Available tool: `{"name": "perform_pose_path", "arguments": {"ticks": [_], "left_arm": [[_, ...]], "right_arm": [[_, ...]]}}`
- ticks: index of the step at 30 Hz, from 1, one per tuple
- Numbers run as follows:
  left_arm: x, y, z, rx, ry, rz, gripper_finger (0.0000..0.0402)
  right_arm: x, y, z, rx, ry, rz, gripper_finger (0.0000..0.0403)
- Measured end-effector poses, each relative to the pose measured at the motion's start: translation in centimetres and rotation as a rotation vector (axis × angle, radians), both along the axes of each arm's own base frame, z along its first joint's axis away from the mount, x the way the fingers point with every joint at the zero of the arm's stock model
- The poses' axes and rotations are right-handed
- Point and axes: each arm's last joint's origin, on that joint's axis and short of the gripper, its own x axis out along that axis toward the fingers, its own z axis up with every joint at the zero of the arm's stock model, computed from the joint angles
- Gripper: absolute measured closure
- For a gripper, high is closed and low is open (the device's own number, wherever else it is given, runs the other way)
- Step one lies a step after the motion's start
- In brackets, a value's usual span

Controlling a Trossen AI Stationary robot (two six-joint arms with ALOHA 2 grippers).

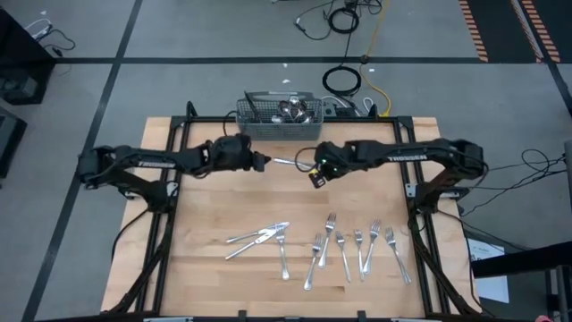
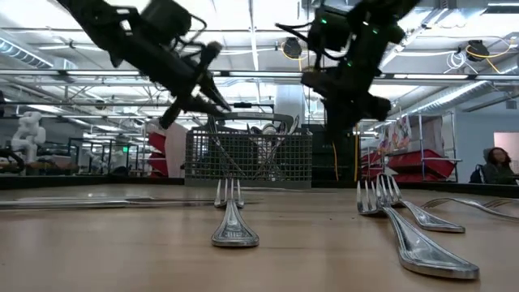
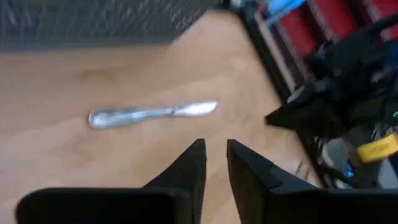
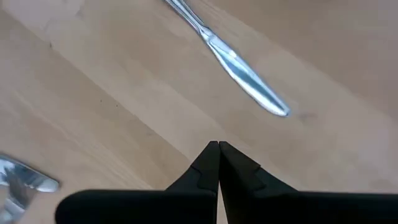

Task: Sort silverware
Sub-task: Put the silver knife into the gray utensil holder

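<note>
Forks (image 2: 233, 223) crowd the tabletop's (image 1: 214, 192) near edge, while the knife (image 3: 152, 113), lying beneath the slightly parted, empty left claw (image 3: 216, 163) and the shut, empty right claw (image 4: 218, 163), could be knocked askew should both descend together.

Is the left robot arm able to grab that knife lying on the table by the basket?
Probably yes. The knife lies alone on bare wood just ahead of the left gripper, whose fingers are slightly apart and empty. The right gripper is close by, but not over the knife.

Grey floor (image 1: 179, 80), coiled cables (image 1: 342, 79), bright ceiling lights (image 2: 268, 16)
</note>
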Motion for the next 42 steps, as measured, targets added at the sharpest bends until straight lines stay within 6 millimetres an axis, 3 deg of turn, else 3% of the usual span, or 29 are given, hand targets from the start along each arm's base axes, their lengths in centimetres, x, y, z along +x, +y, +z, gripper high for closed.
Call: {"name": "perform_pose_path", "arguments": {"ticks": [3,6,12,14,24,42], "left_arm": [[-0.1,2.0,-1.8,-0.061,0.059,0.021,0.032],[0.2,3.7,-3.2,-0.11,0.09,0.004,0.0327],[1.6,5.6,-4.8,-0.123,0.146,-0.079,0.0377],[2.3,5.8,-4.9,-0.114,0.147,-0.118,0.0393],[4.1,7.1,-5.2,-0.052,0.351,-0.101,0.0398],[4.7,7.5,-8.1,-0.089,0.486,-0.097,0.04]], "right_arm": [[-1.1,0.2,-0.5,0.026,-0.042,-0.051,0.0403],[-1.5,0.3,0.5,0.024,-0.089,-0.065,0.0403],[-1.7,0.2,2.3,-0.032,-0.162,-0.09,0.0403],[-1.7,0.2,2.6,-0.046,-0.169,-0.097,0.0403],[-1.7,0.1,2.6,-0.06,-0.167,-0.105,0.0403],[-1.5,0.1,2.7,-0.07,-0.189,-0.101,0.0403]]}}
